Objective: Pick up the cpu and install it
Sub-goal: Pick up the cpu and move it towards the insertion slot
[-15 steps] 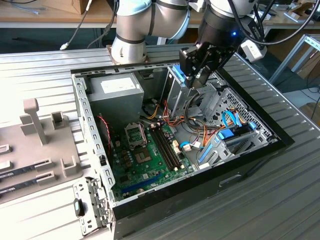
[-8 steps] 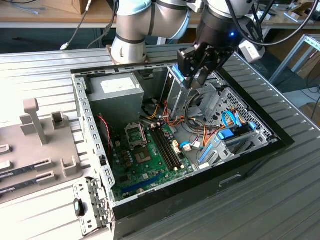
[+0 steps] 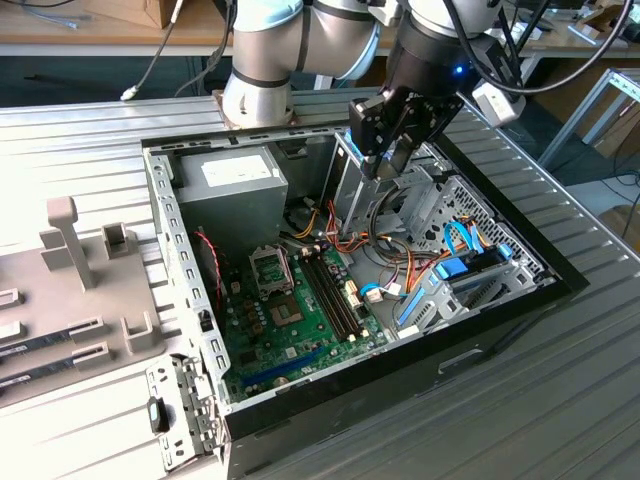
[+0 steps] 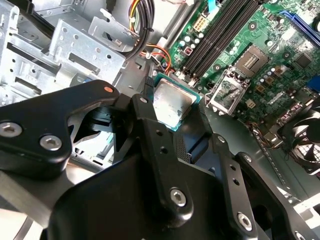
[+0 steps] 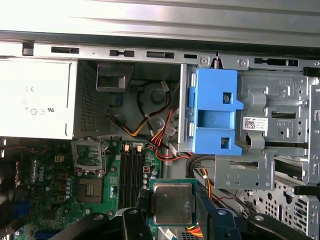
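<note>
Pinching the cpu (image 4: 172, 105) by two opposite edges, the gripper (image 3: 386, 165) hangs above the open computer case (image 3: 520, 310), its black fingers (image 4: 150, 130) pressed against the chip's green rim. The cpu lies flat in that grip, with its silvery metal face turned up toward both wrist cameras and its underside facing the motherboard (image 3: 300, 325) below. Being square, it has no long axis to speak of (the sides look equal in both wrist views). In the first wrist view its edges run parallel to the memory slots (image 5: 132, 172) and to the sides of the cpu socket (image 5: 89, 159). The chip is held in the air, touching nothing but the fingers. In that same view the memory slots lie between the chip and the socket, and the drive cage (image 5: 270, 150) with its blue bracket (image 5: 215, 112) is on the chip's other side. The socket sits on the board close to the power supply (image 5: 35, 100).
</note>
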